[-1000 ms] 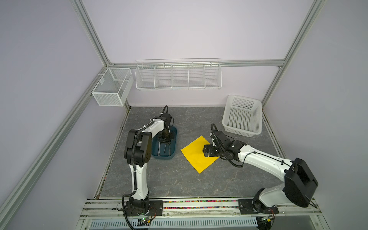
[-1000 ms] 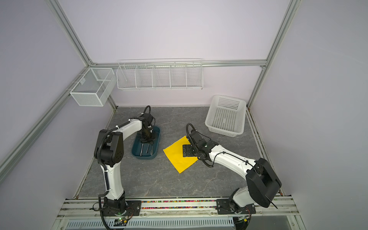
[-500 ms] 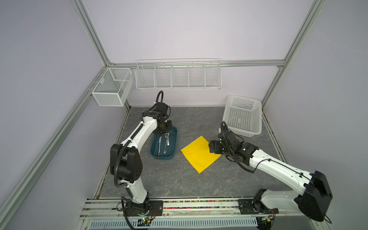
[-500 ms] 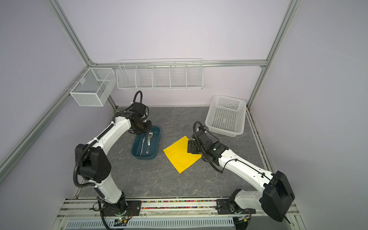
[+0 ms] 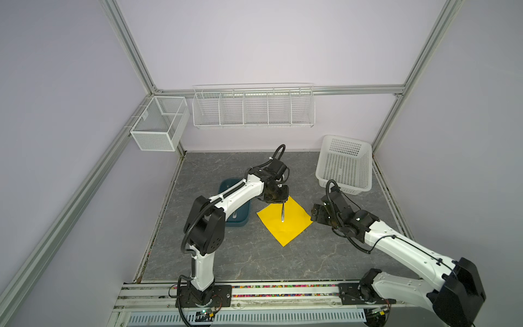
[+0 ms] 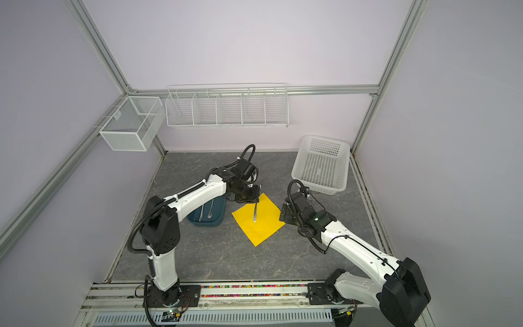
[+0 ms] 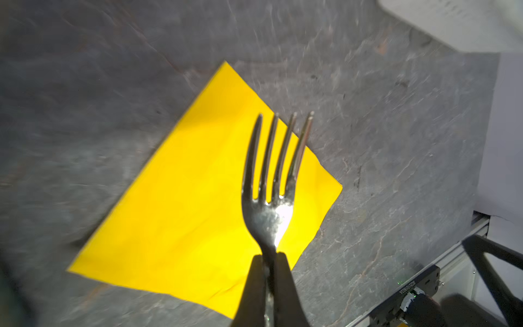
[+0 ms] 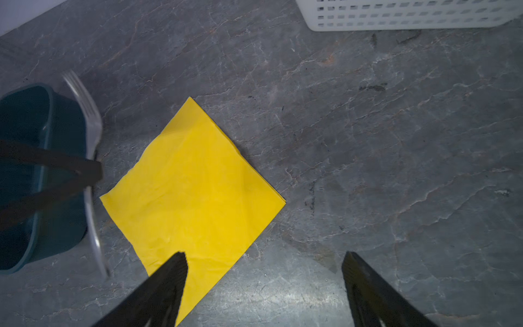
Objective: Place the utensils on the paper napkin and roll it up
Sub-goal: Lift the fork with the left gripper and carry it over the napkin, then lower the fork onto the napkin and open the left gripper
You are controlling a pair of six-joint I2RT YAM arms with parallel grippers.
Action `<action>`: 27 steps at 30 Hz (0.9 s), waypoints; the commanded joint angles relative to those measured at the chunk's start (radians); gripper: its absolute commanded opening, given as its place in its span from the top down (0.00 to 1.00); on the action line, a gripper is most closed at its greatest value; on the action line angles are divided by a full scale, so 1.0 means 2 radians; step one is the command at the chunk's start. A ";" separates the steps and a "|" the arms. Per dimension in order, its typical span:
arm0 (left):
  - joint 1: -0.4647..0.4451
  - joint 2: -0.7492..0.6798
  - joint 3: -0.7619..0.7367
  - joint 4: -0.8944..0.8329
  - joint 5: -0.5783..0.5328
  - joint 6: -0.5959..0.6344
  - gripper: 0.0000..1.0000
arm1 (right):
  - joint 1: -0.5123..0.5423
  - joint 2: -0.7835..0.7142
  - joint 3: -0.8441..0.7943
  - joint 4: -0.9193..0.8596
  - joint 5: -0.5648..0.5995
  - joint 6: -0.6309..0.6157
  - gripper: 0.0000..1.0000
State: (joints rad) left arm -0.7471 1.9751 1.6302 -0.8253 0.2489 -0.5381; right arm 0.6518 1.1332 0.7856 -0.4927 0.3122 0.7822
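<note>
Grey stone-patterned counter inside lilac walls. Mostly hidden under the left arm in a top view: teal tub, only a far corner and the near end showing. Inside it, two slim utensils, too small to tell knife from spoon. Smeared by blur in the right wrist view: fork and tub rim. Cut off at the frame edge in both wrist views: the roots of the fingers.

Left fingers pressed together on the fork just below its tines, handle hidden behind them in the left wrist view. Fork held off the counter, over the far half of the paper napkin in both top views. Right fingers spread wide with nothing between them, low beside the napkin's right corner, one tip over yellow paper and its mate over bare counter.

Napkin flat as a diamond, lightly creased, all four corners exposed, lying between tub on the left and right arm. Bare counter near of it and far of it up to the wall. White basket far right, well apart.
</note>
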 commanded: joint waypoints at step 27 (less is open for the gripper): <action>-0.015 0.134 0.081 0.003 0.007 -0.069 0.94 | -0.033 0.012 -0.028 0.000 -0.040 -0.044 0.11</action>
State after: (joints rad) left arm -0.7773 2.2192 1.7535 -0.7918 0.2626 -0.6800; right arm 0.5922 1.1500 0.7456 -0.4973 0.2470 0.7086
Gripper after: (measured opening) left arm 0.066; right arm 0.888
